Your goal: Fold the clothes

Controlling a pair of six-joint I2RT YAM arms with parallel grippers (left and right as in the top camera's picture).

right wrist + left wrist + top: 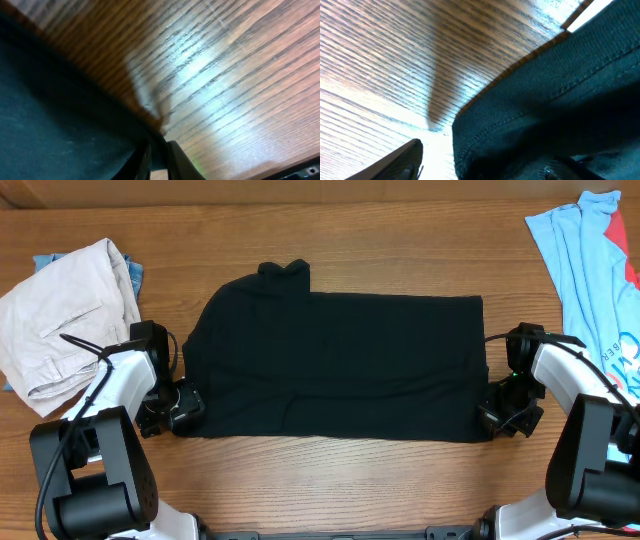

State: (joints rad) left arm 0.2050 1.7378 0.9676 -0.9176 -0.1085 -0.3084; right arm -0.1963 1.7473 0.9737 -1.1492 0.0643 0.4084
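The black shirt [335, 360] lies flat in the middle of the table as a wide folded shape, collar toward the far side. My left gripper [186, 412] is at its near left corner. In the left wrist view the stitched hem [470, 135] sits between the fingers [470, 167], which are apart: one finger shows at the lower left with bare wood between it and the hem. My right gripper [493, 418] is at the near right corner. Its fingers [159, 155] are pinched together on the shirt's edge [65, 125].
Crumpled beige trousers [60, 315] lie at the far left beside my left arm. A light-blue tee [590, 270] with red print lies at the far right. Bare wooden table [340, 470] runs along the near side.
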